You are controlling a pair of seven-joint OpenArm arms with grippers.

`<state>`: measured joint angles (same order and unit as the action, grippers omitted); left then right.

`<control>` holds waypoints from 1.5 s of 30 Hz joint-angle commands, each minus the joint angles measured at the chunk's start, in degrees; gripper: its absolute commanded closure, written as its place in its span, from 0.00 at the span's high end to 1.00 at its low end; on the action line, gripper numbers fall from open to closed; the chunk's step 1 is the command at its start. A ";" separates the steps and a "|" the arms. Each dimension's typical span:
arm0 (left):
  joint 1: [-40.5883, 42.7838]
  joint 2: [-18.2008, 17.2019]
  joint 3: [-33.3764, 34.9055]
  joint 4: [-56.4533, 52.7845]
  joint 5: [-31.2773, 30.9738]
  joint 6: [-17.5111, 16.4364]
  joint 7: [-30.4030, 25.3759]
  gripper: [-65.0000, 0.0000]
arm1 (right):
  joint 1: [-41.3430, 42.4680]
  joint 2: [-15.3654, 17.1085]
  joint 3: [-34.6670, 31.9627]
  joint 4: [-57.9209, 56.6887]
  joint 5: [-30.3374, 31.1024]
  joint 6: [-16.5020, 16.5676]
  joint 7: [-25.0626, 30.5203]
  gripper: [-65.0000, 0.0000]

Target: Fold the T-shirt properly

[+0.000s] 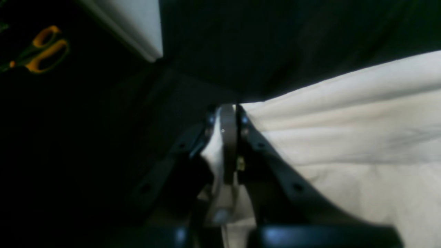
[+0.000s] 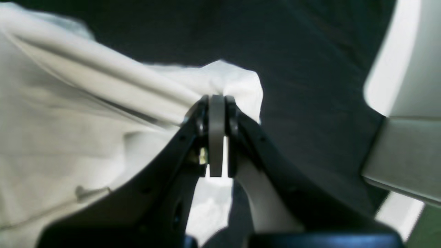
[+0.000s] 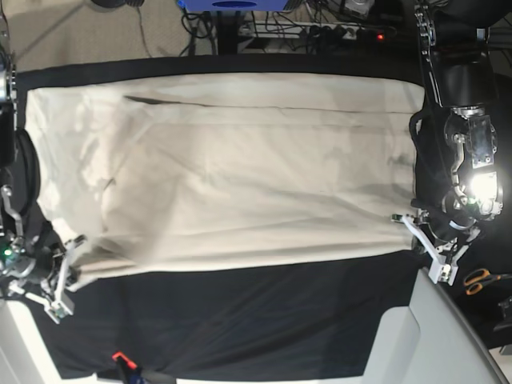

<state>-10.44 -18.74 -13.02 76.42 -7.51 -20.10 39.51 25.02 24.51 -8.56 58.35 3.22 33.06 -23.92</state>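
- Base view: T-shirt (image 3: 224, 168) lies spread flat across the black-covered counter (image 3: 240, 320), reaching nearly to the far edge and both side edges.
- Left gripper (image 1: 228, 113) is clamped on one near corner of the T-shirt; cloth is bunched between its jaws.
- Right gripper (image 2: 217, 101) is clamped on the other near corner.
- Orange-handled scissors (image 3: 480, 280) lie off the counter, beside the left arm.

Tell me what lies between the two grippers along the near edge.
In the base view, only the T-shirt spans that stretch: its lower edge runs taut from the right gripper to the left gripper, over the black table cloth.
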 commanded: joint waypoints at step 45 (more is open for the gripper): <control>19.80 -0.91 -0.13 7.31 2.01 0.45 -5.35 0.00 | -34.38 -11.63 20.29 37.70 0.07 -0.49 -24.65 0.00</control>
<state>9.74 -18.59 -12.78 82.70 -5.54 -19.92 34.92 -9.80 12.36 11.42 94.78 2.92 32.58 -49.36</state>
